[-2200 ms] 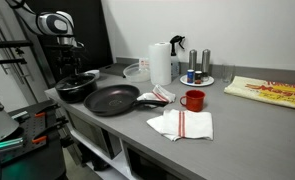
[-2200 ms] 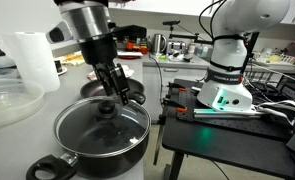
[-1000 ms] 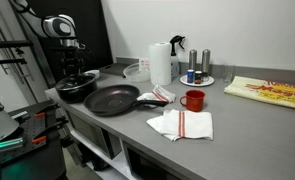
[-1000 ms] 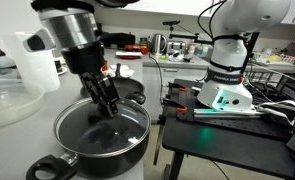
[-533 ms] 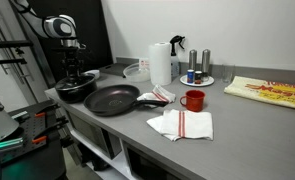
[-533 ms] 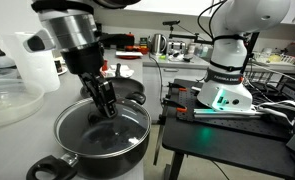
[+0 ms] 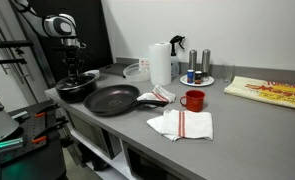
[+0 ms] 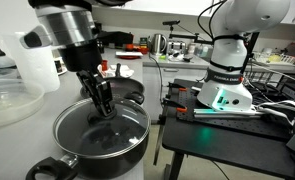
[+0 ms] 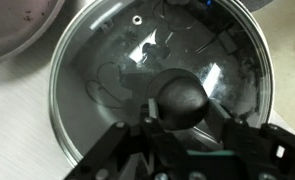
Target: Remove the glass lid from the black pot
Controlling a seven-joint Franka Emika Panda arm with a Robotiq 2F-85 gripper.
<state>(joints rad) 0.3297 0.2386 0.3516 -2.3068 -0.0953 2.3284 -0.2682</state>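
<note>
Pincer (image 8: 103, 103) hangs nose-down over the cookware with its jaws partly apart. In the wrist view they stand either side of the lid's knob with no clear gap at either flank. I judge it is closed on the knob.

The step in hand looks like the grasp before the lift. The grey counter (image 7: 247, 130) is crowded near this end, with the frying pan (image 7: 112, 99) just beside the work. Any carry-off should therefore rise well before it travels sideways. The black pot (image 8: 97, 160) is free-standing, so a straight vertical pull is best, since a slanted pull could drag it along or tip it. The glass lid (image 8: 129, 124) is smooth and probably heavy for its small handle. The jaws should therefore be closed low on the knob, centred, and firmly before any rise. The knob (image 9: 179, 97) is rounded and could squirt out of a shallow pinch.

The pot sits at the end of the counter in both exterior views. The lid lies flat and seated on the pot's rim, directly beneath the pincer, and it fills most of the wrist view. The knob is at the lid's centre, between the fingertips.
</note>
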